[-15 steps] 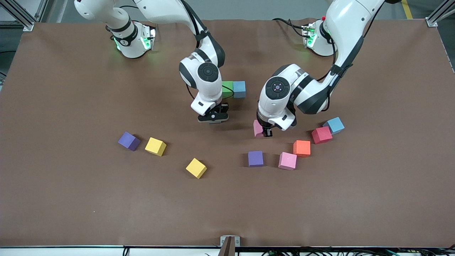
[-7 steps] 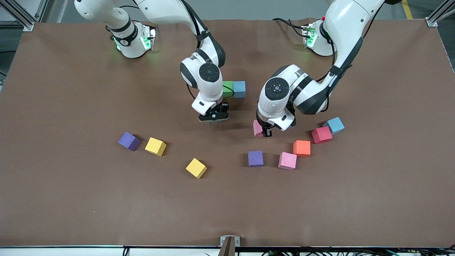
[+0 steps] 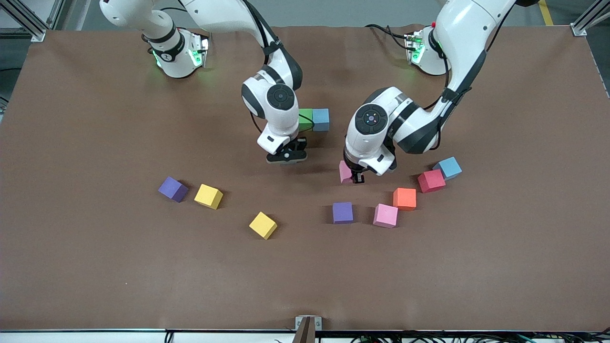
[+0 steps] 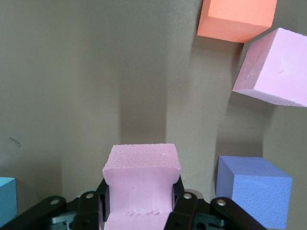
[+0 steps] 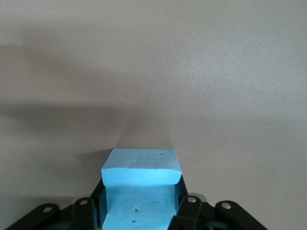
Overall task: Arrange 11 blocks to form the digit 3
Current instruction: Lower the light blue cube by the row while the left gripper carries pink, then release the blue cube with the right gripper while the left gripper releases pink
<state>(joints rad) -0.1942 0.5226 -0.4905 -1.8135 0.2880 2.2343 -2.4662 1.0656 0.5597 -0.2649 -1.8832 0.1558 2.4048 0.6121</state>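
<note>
Going from the right arm's end of the table: a purple block (image 3: 172,189) and two yellow blocks (image 3: 208,196) (image 3: 262,225) lie loose. The right gripper (image 3: 286,158) hangs over bare table, clamped on a blue block (image 5: 141,191); at its 1 o'clock a green block (image 3: 305,119) touches a second blue one (image 3: 320,119). The left gripper (image 3: 355,176) pinches a pink block (image 4: 140,184). At its 5 o'clock sit purple (image 3: 342,212), pink (image 3: 385,215) and orange (image 3: 404,198) blocks; at 3 o'clock red (image 3: 431,180) touches blue (image 3: 448,167).
</note>
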